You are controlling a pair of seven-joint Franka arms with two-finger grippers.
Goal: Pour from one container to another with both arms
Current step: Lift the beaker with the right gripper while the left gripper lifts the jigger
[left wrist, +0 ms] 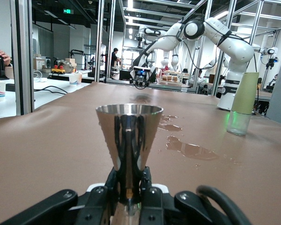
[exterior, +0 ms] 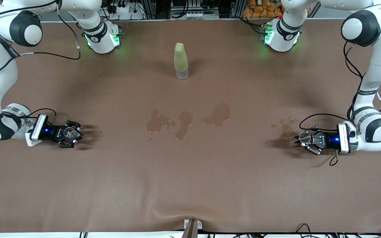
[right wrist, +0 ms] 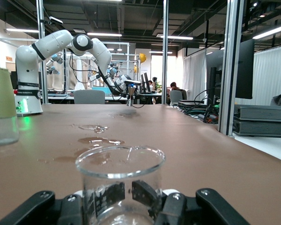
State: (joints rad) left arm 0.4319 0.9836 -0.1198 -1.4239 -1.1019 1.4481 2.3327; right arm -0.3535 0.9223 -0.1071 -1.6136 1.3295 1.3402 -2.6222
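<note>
While my right gripper (exterior: 72, 134) clenches the cup (exterior: 69, 132) at lower left, my left gripper (exterior: 304, 140) clamps the vessel (exterior: 304, 137) at lower right (puddles (exterior: 185, 120), bottle (exterior: 181, 61) between); no writing legible.

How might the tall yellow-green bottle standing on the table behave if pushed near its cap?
The tall yellow-green bottle is narrow-based and upright, so it would probably tip rather than slide. Its round body suggests it would then roll across the brown table. It looks like plastic, likely light.

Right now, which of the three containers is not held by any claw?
The tall yellow-green bottle, standing alone near the robots' bases. The clear glass cup sits in the right claw, the shiny metal vessel in the left claw.
</note>
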